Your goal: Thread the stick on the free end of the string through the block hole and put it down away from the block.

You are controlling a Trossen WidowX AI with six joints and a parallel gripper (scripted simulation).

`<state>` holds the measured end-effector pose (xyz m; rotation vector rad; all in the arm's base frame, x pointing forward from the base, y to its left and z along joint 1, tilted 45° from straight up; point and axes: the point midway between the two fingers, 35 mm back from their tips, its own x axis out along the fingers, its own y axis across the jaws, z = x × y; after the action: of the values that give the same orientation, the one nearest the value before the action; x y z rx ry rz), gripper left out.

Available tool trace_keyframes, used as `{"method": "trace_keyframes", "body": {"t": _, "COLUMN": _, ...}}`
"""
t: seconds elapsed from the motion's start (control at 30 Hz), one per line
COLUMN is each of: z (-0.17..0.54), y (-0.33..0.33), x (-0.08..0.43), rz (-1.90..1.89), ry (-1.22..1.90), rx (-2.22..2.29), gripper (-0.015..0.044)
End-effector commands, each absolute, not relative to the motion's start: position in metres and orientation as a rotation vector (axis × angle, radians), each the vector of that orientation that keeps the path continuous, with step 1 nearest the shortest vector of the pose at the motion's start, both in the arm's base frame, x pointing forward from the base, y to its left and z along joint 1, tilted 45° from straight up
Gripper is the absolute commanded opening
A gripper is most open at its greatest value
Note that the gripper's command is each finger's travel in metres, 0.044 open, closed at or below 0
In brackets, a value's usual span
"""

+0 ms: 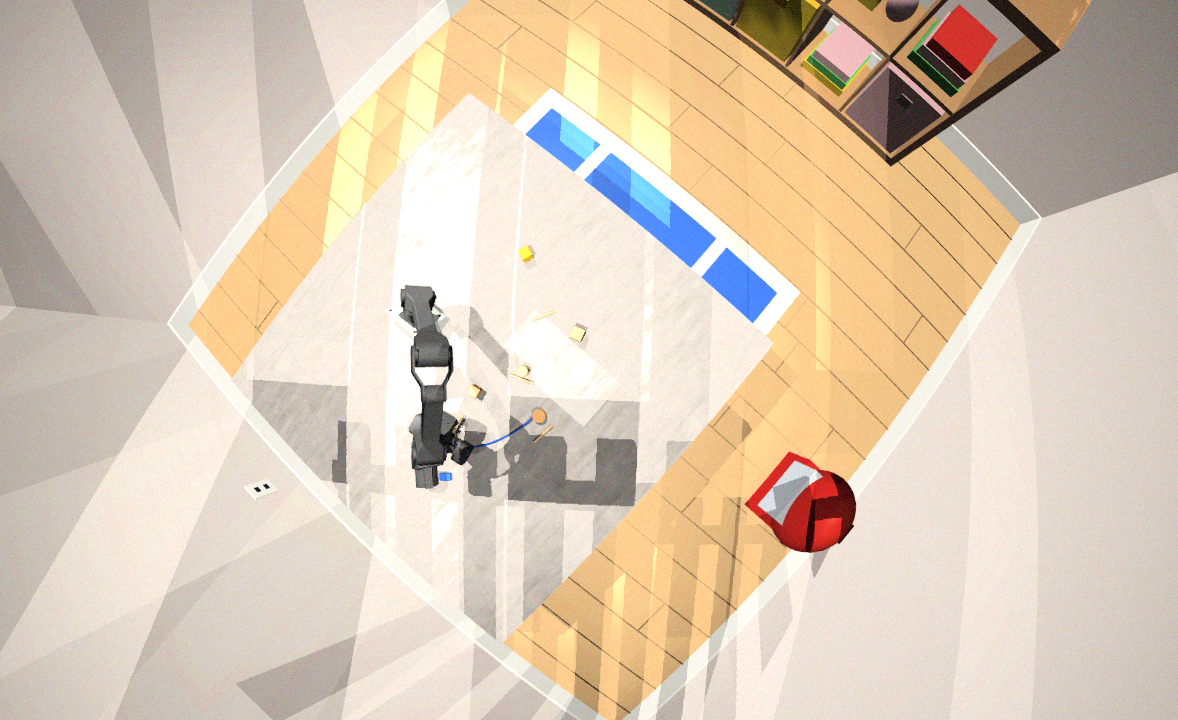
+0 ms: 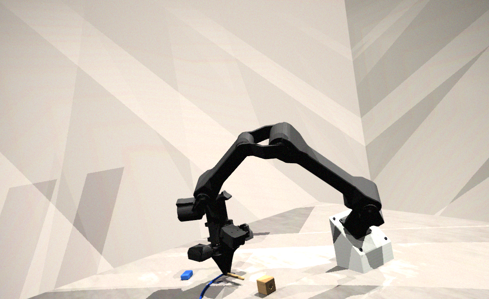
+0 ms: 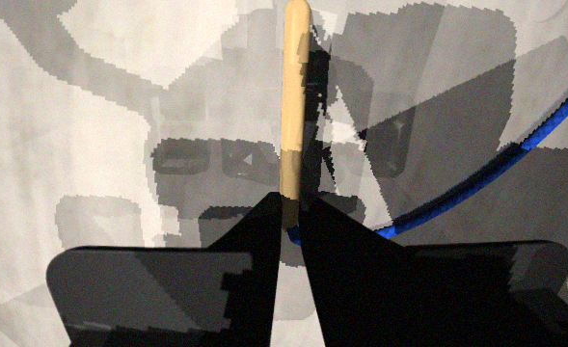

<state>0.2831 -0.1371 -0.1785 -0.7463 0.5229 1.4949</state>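
Note:
My gripper [image 2: 226, 274] [image 3: 288, 202] is shut on the string's stick [image 2: 235, 276] [image 3: 294, 96] near its string end. The stick is slightly above the table, its free end pointing roughly toward the block's side in the exterior view. The wooden block [image 1: 475, 391] [image 2: 265, 285] stands on the table a short gap beyond that free end, with a dark round hole in a visible side face. The blue string [image 1: 508, 437] [image 2: 209, 286] [image 3: 476, 179] runs from the fingers to the round button [image 1: 538, 416] and is outside the block. The fingertips are hidden in the top view.
A blue piece [image 1: 445, 476] [image 2: 187, 275] lies near the gripper. Loose sticks lie by the button [image 1: 543, 433], beside a small round piece [image 1: 523, 369] and farther back [image 1: 542, 315]. A pale cube [image 1: 578, 333] and a yellow cube [image 1: 526, 253] stand farther away.

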Motion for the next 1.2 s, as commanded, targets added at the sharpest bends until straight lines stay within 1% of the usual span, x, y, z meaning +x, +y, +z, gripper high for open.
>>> {"method": "trace_keyframes", "body": {"t": 0.0, "z": -0.172, "y": -0.135, "x": 0.285, "rz": 1.486, "ry": 0.522, "rx": -0.75, "gripper": 0.0}}
{"method": "trace_keyframes", "body": {"t": 1.17, "z": -0.142, "y": -0.101, "x": 0.277, "rz": 1.486, "ry": 0.521, "rx": -0.747, "gripper": 0.0}}
